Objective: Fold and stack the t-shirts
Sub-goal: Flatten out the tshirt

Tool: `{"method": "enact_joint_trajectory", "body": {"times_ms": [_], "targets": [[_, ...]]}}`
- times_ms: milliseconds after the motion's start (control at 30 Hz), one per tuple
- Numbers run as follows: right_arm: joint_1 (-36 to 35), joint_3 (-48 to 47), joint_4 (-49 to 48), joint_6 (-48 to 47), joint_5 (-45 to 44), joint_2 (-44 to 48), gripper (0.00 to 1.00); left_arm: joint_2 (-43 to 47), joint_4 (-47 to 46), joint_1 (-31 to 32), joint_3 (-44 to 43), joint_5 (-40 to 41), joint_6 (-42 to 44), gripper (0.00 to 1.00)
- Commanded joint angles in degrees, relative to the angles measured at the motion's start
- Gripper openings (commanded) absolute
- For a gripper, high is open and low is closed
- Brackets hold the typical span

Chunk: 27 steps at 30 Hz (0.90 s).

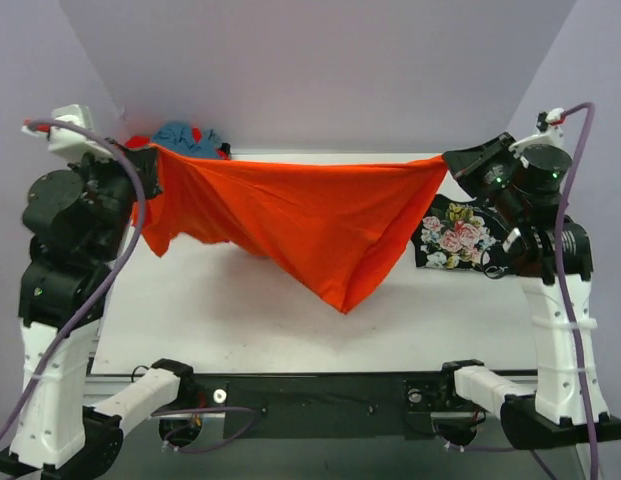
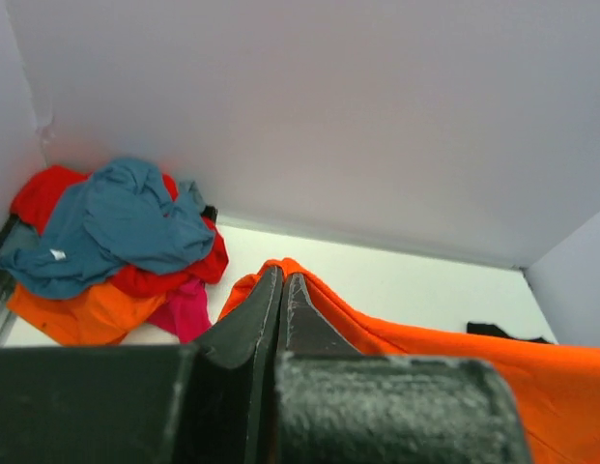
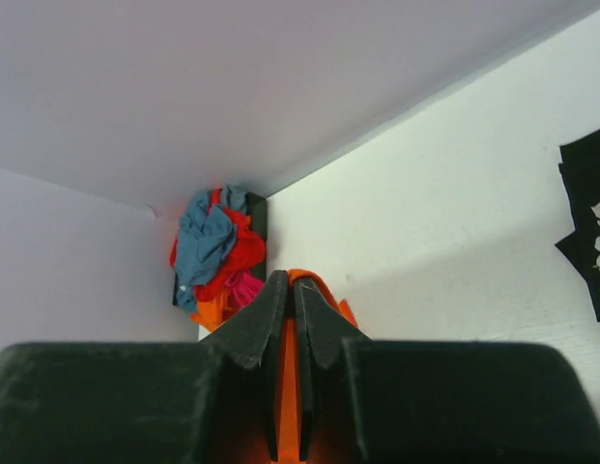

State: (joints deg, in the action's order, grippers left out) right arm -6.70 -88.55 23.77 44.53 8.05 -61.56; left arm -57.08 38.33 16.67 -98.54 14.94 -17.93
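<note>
Top external view showed one orange shirt point(image 1: 310, 225) stretched in the air above the table point(image 1: 240, 330). The left gripper point(image 1: 150, 158) and right gripper point(image 1: 445, 165) were each clenched on an upper corner. One black floral shirt point(image 1: 452, 235) lay at the right. The far left pile point(image 2: 116, 251) showed four colours: teal, red, pink and orange.

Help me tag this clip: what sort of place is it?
Likely a robotics lab cell: panel-walled white table, left gripper and right gripper stretching an orange t-shirt, shirt heap in a corner.
</note>
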Motion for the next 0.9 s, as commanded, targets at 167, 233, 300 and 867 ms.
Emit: {"method": "enact_joint_trajectory", "body": {"times_ms": [167,233,300,867], "targets": [[2.9,4.4,3.6,-1.0,3.0,-21.9,0.0,-13.5,-19.8,-0.2,27.7,-6.7,-10.9,0.0],[3.0,3.9,3.4,-2.9,2.8,-26.9,0.25,-16.7,-23.9,-0.2,30.9,-6.9,-12.0,0.0],[3.2,4.6,2.7,-4.9,4.3,-30.4,0.48,-20.6,-26.8,-0.2,32.4,-8.4,-12.7,0.0],[-6.7,37.2,-12.9,-1.7,1.8,-23.7,0.39,-24.7,-34.5,-0.1,38.2,-9.1,-11.5,0.0]]}}
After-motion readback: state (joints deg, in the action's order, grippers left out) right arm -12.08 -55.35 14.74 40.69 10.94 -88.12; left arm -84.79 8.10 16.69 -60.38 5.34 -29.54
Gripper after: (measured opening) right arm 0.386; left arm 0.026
